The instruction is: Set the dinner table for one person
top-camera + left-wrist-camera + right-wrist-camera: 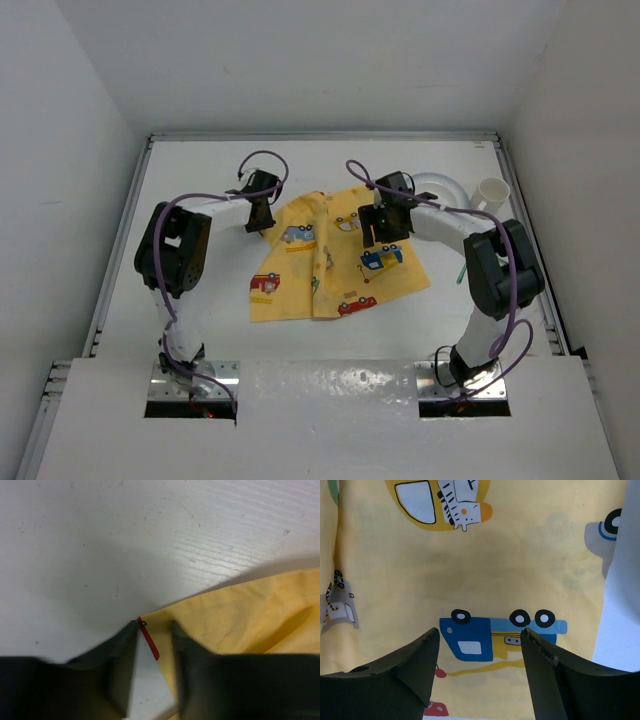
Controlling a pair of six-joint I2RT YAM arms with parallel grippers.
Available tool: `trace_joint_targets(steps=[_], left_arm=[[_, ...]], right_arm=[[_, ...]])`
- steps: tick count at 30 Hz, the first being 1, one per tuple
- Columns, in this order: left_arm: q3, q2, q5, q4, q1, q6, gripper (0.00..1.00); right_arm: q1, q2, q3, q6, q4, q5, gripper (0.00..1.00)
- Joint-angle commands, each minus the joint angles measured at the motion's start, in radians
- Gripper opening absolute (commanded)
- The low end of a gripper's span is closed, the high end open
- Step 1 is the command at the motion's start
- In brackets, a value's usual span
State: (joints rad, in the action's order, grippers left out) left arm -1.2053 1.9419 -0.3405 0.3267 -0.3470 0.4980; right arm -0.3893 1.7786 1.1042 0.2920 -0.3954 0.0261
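Right tool (480, 632) near plate (447, 183) and cup (492, 195)

The dinner table (330, 165) is a plain white matte top with thin grey rails along its edges. A yellow placemat (335, 265) printed with cartoon cars lies near its middle, rumpled and creased (not flat or square to the edges). At the far right sit a white plate (452, 184) and, just right of it, a white cup (492, 193). A thin green item (461, 272), too small to identify, lies right of the placemat.
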Motion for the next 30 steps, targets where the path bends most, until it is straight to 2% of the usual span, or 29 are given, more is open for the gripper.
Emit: trace_joint_targets(steps=[1,3,4,9,14,21,30], left_arm=[[-0.011,0.074,0.047,0.084,-0.007,-0.001,0.20],[-0.034,0.080,0.049,0.090,-0.007,-0.013,0.09],[-0.039,0.083,0.052,0.091,-0.007,-0.024,0.00],[-0.043,0.077,0.055,0.086,-0.004,-0.055,0.00],[-0.072,0.049,0.028,0.113,0.040,-0.183,0.00],[-0.184,0.069,-0.184,0.167,0.086,-0.413,0.00],[-0.353,0.224,-0.379,0.153,0.166,-0.568,0.00]], right_arm=[[-0.002,-0.042,-0.010,0.010,0.036,-0.015,0.66],[-0.002,-0.044,-0.020,0.009,0.035,-0.023,0.65],[-0.002,-0.048,-0.023,0.007,0.033,-0.038,0.65],[0.003,-0.064,-0.063,0.030,0.035,-0.074,0.65],[0.024,-0.085,-0.148,0.062,0.040,-0.074,0.60],[0.027,-0.096,-0.254,0.098,0.004,-0.055,0.49],[0.026,-0.232,-0.431,0.194,-0.091,-0.060,0.44]])
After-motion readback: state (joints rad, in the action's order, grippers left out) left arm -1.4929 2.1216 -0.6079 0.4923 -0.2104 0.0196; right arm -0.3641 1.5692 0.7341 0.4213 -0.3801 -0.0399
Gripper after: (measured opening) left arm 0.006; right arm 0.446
